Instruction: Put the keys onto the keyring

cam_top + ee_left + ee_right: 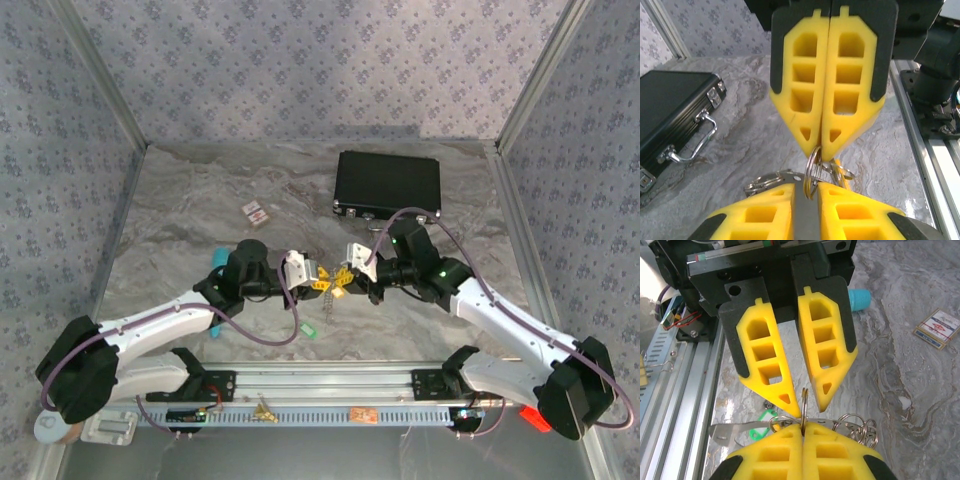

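- In front of the black case (387,185), the keyring (813,167) is standing edge-on, pinched by the right gripper (802,426); that thin hold is risking a twist-out.
- The left gripper (806,401) is straddling it, slightly parted, holding nothing; a nudge could dislodge it.

The left arm (170,325) and right arm (500,315) reach in from the near corners. Their yellow jaws meet tip to tip over the centre of the worktop (200,190), with the keyring (328,292) a small metal dangle beneath them. The green key (307,329) lies towards the near edge. A black case (387,185) sits by the far edge, with a red-and-white card (256,212) to its left.
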### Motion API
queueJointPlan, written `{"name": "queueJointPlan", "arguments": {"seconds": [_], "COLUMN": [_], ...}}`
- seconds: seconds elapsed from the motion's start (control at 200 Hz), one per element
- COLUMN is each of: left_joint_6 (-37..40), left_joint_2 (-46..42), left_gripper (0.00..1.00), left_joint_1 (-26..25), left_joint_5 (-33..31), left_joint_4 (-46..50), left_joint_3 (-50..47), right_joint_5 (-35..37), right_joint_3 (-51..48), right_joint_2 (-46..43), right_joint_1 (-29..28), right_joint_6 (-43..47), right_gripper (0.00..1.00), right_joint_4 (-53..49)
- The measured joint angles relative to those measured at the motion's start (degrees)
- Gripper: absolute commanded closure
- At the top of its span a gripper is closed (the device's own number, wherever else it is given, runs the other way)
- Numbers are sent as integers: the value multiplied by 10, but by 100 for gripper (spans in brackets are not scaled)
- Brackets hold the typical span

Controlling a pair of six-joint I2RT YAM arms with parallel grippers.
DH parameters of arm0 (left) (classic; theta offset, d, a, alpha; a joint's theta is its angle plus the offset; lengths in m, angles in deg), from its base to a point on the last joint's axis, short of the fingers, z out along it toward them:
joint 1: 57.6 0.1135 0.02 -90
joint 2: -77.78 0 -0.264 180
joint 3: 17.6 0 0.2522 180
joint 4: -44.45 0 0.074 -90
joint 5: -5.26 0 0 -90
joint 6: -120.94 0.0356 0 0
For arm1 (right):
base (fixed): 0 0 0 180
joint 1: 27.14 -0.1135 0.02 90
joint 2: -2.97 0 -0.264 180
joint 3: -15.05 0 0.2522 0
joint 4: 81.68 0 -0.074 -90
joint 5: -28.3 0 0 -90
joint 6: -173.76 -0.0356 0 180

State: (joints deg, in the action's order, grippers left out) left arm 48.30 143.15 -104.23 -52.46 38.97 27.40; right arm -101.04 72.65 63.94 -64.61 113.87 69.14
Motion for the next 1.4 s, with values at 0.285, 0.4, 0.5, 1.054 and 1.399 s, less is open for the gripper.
{"name": "queueJointPlan", "arguments": {"seconds": [0.285,0.4,0.5,1.054,1.399], "left_joint_6": [12,13,13,-9,-63], "left_joint_2": [0,0,0,0,-1], "left_gripper": [83,87,87,100,100], "left_joint_1": [0,0,0,0,0], "left_joint_5": [-6,-6,-5,-11,-31], "left_joint_4": [43,48,48,23,-41], "left_joint_3": [12,16,19,14,-16], "right_joint_5": [54,73,85,101,162], "right_joint_3": [65,82,94,24,-44], "right_joint_2": [43,55,65,-10,-21], "right_joint_1": [-34,-45,-52,-40,-73], "right_joint_6": [64,82,93,-1,-98], "right_gripper": [100,100,100,62,62], "right_joint_4": [-93,-118,-132,-70,21]}}
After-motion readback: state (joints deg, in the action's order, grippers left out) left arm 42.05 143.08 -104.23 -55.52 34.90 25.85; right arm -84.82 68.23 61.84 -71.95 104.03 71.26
